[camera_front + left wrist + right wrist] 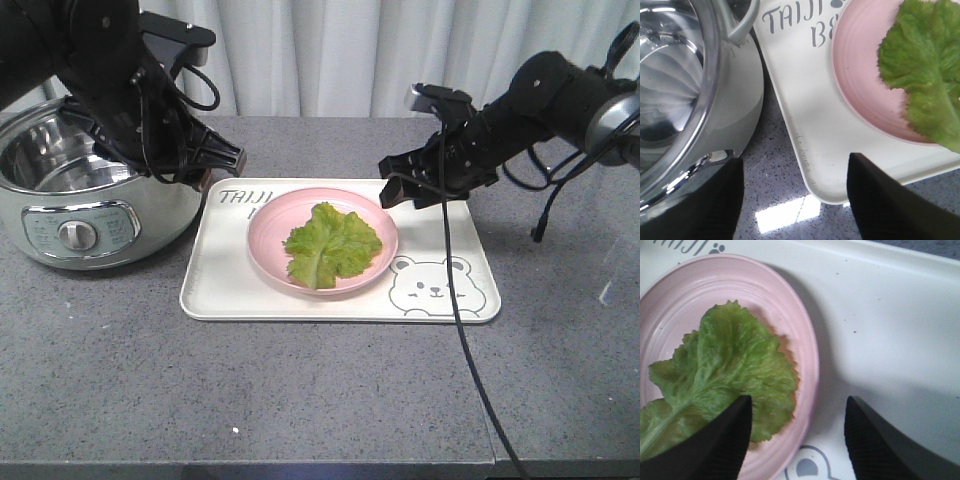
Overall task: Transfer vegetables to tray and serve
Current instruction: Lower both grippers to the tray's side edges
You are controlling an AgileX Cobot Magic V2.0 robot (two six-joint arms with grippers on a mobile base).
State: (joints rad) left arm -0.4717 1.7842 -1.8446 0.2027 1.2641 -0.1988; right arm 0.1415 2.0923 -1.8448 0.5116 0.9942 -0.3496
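Grey counter (300, 400), crinkly green lettuce (332, 243) on plate (268, 240) on tray (215, 290), left tool (795, 200) and right tool (797, 440) spread.

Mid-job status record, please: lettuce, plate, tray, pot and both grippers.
lettuce: lying on the plate, not gripped
plate: pink, sitting on the tray
tray: flat on the table
pot: beside the tray on the left arm's side, lid off, no food seen inside
left gripper: open, empty, above the tray corner nearest the pot
right gripper: open, empty, above the plate's rim, one finger over the lettuce
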